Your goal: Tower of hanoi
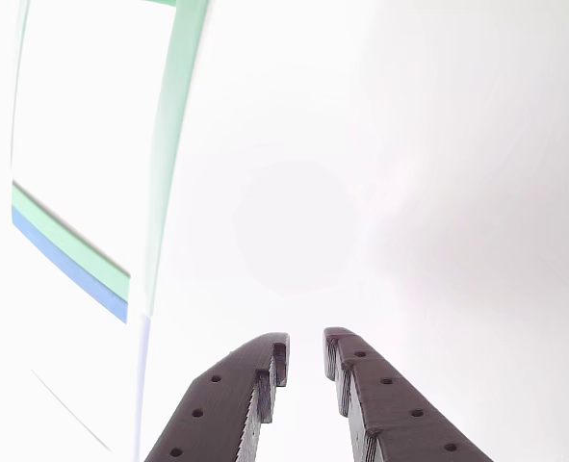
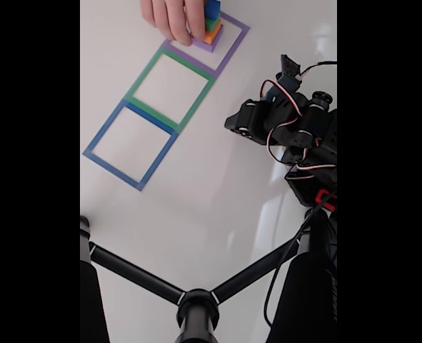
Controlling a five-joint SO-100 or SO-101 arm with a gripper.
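My two dark fingers (image 1: 305, 361) come up from the bottom edge of the other view, slightly apart with only a narrow slot between the tips, and nothing sits in that slot. In the fixed view my gripper (image 2: 240, 123) hangs over the white table (image 2: 218, 207) just right of the green taped square (image 2: 169, 87), which I take as my landmark.

Nearest the camera in the fixed view, below the green square, a black tripod (image 2: 196, 304) spreads its legs across the bottom of the table. Between those legs and the taped squares the table is bare and white, giving me open room on that side. My arm (image 2: 300, 136), with its loose red and white wires, stands right of the green square near the table's right edge.

The blue taped square (image 2: 130, 146) joins the green square's lower-left corner. In the other view, the green tape (image 1: 173, 125) runs up the left side beyond my fingertips, with a strip of blue tape (image 1: 67, 265) beside it; ahead of my tips is plain white surface.

Farthest off, the purple taped square (image 2: 228, 44) joins the green square's upper-right corner. The stack of blocks (image 2: 211, 21) stands inside it, blue on top, then green, orange and purple, well apart from my fingers. A person's hand (image 2: 173, 16) touches the stack's left side.
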